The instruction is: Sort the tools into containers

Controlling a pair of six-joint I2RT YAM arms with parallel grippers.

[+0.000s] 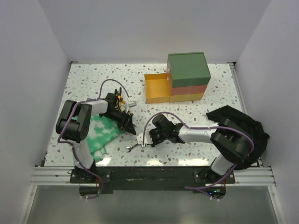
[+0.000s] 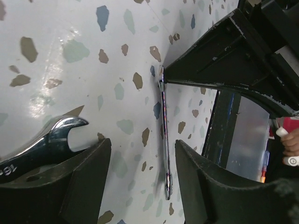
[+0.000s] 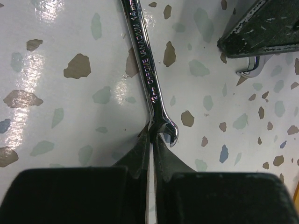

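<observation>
The wrench (image 3: 147, 70) by the table's (image 1: 84, 79) near edge reads "CHROME VANADIUM" along its shank, with "14" at one end and what looks like "12" near its open end. A second wrench (image 2: 44, 142) shows "16", partly cut off.

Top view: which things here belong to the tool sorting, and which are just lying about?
Job: thin wrench, bigger wrench, pliers, drawer stack.
Lying about: green-and-white cloth, black cloth.
</observation>
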